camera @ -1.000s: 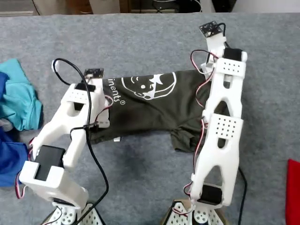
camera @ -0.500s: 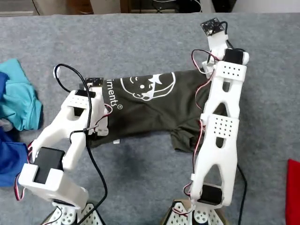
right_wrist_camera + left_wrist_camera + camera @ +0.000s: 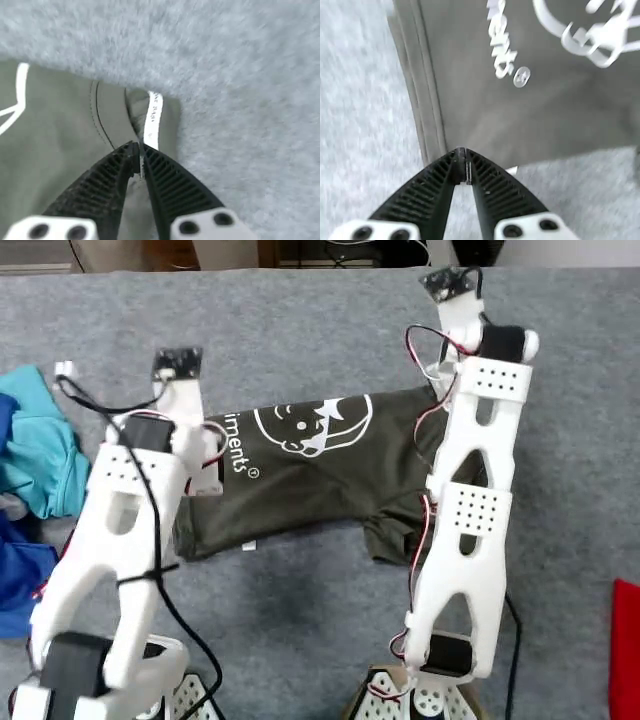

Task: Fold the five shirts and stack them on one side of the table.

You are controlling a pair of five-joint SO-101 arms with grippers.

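the dark shirt point(image 3: 310, 490) lies folded in half in the middle of the table point(image 3: 300, 330), hem at 9 o'clock, collar at 3. the left gripper point(image 3: 461, 167) has its tips pressed together over the hem; whether they pinch cloth is unclear. the right gripper point(image 3: 139, 161) is shut above the collar beside the white label point(image 3: 153, 117).

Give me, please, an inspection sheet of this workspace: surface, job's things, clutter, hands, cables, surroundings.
Surface: grey fuzzy table.
Job's things: dark shirt folded in half in the middle, one sleeve bunched at the near side; teal shirt and blue shirt heaped at the left edge; red shirt at the right edge, cut off.
Clutter: nothing seen.
Hands: left hand shut above the dark shirt's hem corner; right hand shut above its collar, by the label.
Cables: black cable along the left arm; red and white wires along the right arm.
Surroundings: furniture past the far edge, too dim to tell.
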